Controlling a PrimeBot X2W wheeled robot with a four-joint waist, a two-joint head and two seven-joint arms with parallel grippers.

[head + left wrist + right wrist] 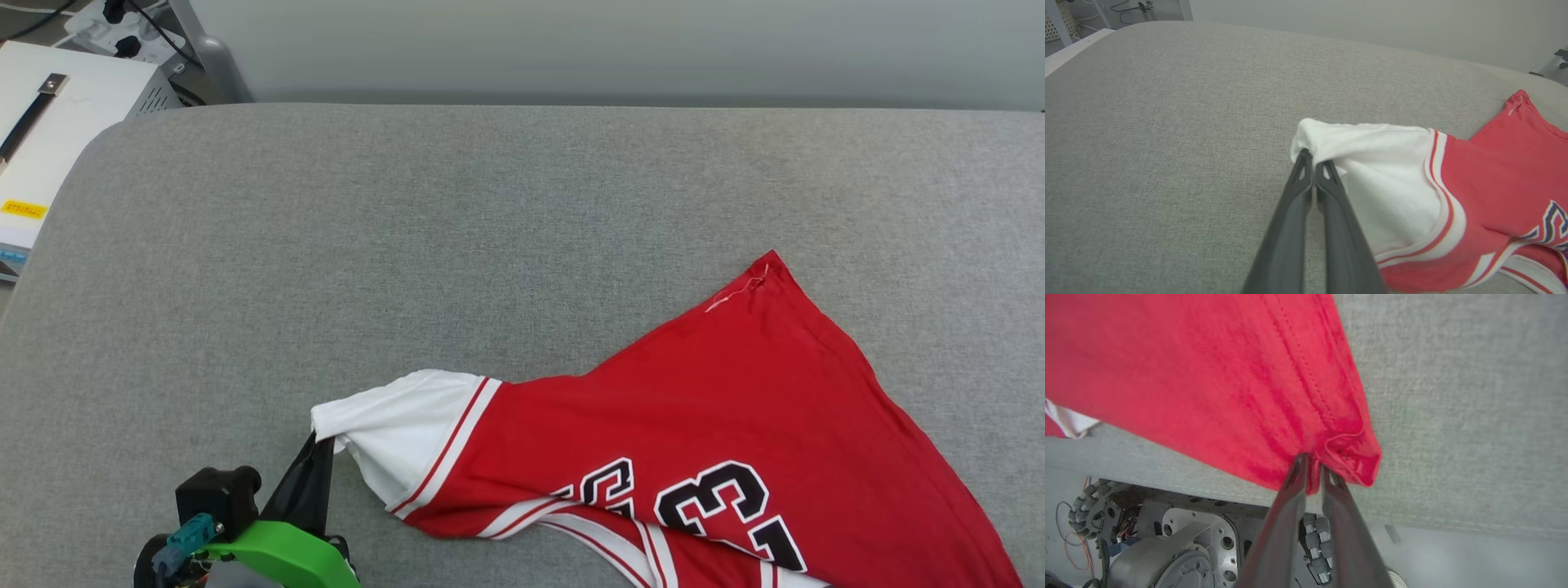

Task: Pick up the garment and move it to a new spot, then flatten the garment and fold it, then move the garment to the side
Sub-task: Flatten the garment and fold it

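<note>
The garment (735,408), a red jersey with white sleeves and a black "23" print, lies stretched across the near right of the grey table (408,245). My left gripper (322,437) is shut on the tip of its white sleeve (1372,163), fingers (1300,179) pressed together on the cloth, in the left wrist view too (1312,157). My right gripper (1312,465) pinches a red hem corner of the garment (1208,375) near the table's front edge, with cloth bunched between its nearly closed fingers.
A white box (49,122) and a power strip (122,24) sit beyond the table's far left corner. The robot's wheeled base (1167,539) shows below the table's front edge (1412,526). Bare grey surface spreads to the left and back.
</note>
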